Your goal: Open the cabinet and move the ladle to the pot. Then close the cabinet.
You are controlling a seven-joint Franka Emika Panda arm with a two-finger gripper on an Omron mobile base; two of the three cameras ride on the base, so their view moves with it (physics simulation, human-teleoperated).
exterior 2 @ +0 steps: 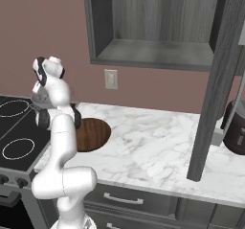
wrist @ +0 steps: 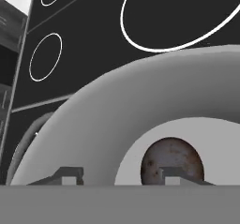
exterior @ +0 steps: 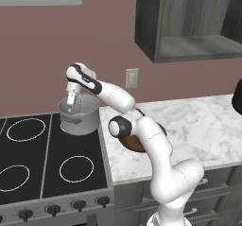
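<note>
Ladle [wrist: 171,164]: I see it in pot [exterior: 79,117]; gripper [wrist: 121,177] parted, holding nothing; cabinet [exterior 2: 220,86] unclosed.

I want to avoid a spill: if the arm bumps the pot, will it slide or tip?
The pot looks wide and squat, so it will probably slide, not tip. The glossy stove likely gives little grip. It holds just the ladle, so it may be light.

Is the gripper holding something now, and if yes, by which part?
Nothing is held. The gripper stands open above the pot, and the ladle lies on the pot's floor, its bowl beneath the right fingertip.
</note>
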